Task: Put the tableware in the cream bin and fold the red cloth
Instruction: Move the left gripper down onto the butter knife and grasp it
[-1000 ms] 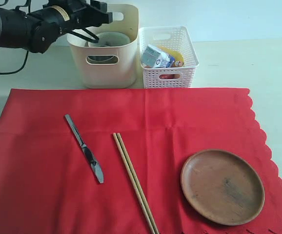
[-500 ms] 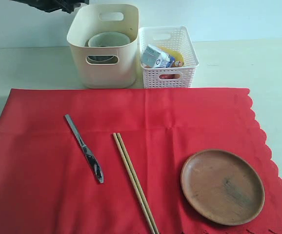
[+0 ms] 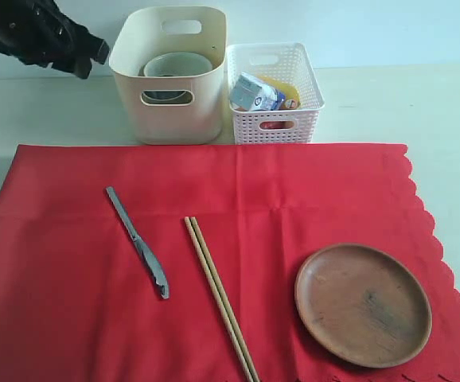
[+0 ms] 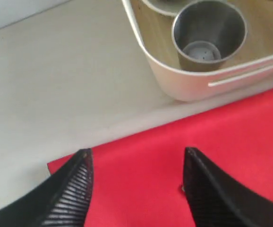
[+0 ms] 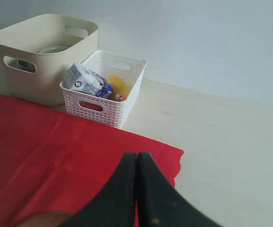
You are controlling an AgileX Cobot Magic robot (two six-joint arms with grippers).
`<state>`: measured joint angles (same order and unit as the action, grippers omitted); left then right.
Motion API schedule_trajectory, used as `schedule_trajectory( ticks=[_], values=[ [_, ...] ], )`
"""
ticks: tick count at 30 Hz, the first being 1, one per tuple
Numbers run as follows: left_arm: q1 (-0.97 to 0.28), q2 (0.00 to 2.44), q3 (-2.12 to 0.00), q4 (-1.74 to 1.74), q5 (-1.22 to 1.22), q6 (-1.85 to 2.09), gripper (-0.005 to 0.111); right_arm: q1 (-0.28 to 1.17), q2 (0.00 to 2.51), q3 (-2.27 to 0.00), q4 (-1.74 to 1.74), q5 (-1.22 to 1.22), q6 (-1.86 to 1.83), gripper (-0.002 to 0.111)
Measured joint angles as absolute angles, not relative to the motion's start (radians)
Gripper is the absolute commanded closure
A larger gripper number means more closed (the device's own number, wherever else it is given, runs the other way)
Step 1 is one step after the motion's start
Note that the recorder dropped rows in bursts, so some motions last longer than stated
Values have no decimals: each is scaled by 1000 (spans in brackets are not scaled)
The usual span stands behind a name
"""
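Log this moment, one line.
left end effector open | right end effector shut | cup in cream bin | knife, chopsticks, plate on red cloth

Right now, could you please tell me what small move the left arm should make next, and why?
Probably bring the open, empty left gripper down over the knife: it is the nearest tableware lying on the red cloth, and the cream bin stands close by.

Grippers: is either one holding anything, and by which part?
Nothing is held. The left gripper is open over the red cloth, and the right gripper is shut with nothing between its fingers.
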<state>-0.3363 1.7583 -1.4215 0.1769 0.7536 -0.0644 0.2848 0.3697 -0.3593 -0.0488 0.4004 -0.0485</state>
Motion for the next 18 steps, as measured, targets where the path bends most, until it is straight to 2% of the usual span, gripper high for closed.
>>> schedule_trajectory(
  ticks=[18],
  values=[
    [-336, 1687, -1266, 71, 840, -12, 52, 285, 370, -359, -13, 400, -48, 108]
  ],
)
